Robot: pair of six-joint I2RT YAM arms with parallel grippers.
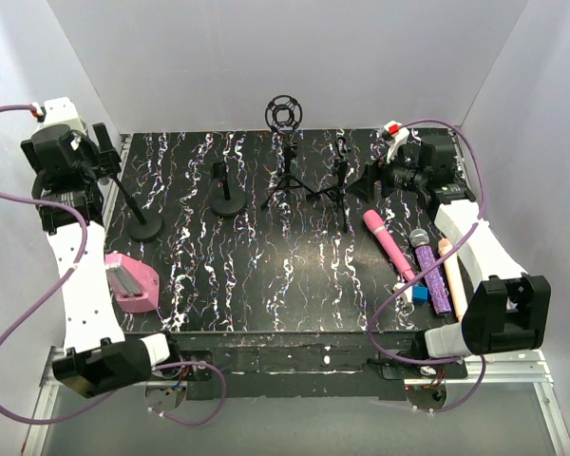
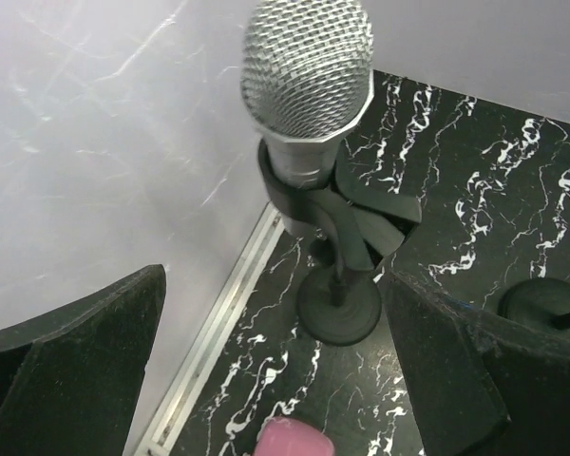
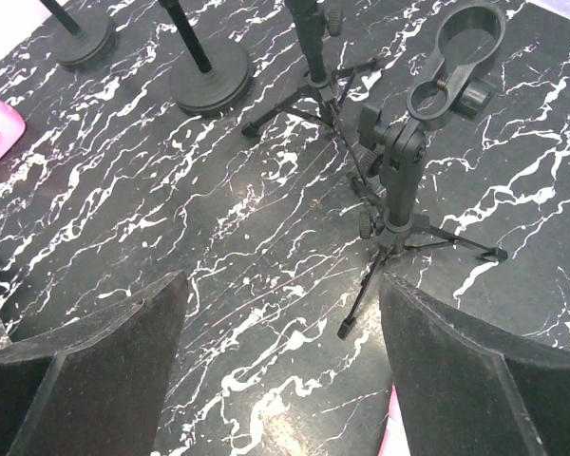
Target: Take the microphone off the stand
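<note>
A silver mesh-headed microphone (image 2: 307, 66) sits upright in a black clip (image 2: 309, 204) on a stand with a round base (image 2: 338, 309), close to the left wall. My left gripper (image 2: 285, 380) is open; its dark fingers (image 2: 76, 370) flank the view, with the microphone ahead of them and untouched. In the top view the left gripper (image 1: 103, 161) hovers at the far left over that stand (image 1: 144, 225), and the microphone is hidden there. My right gripper (image 1: 375, 180) (image 3: 280, 370) is open and empty above the table at the far right.
An empty ring-clip tripod (image 3: 399, 190), a round-base stand (image 1: 227, 202) and a shock-mount tripod (image 1: 283, 119) stand at the back. Pink (image 1: 389, 245), purple (image 1: 432, 275) and peach (image 1: 451, 275) microphones lie at the right. A pink case (image 1: 133, 282) lies at the near left.
</note>
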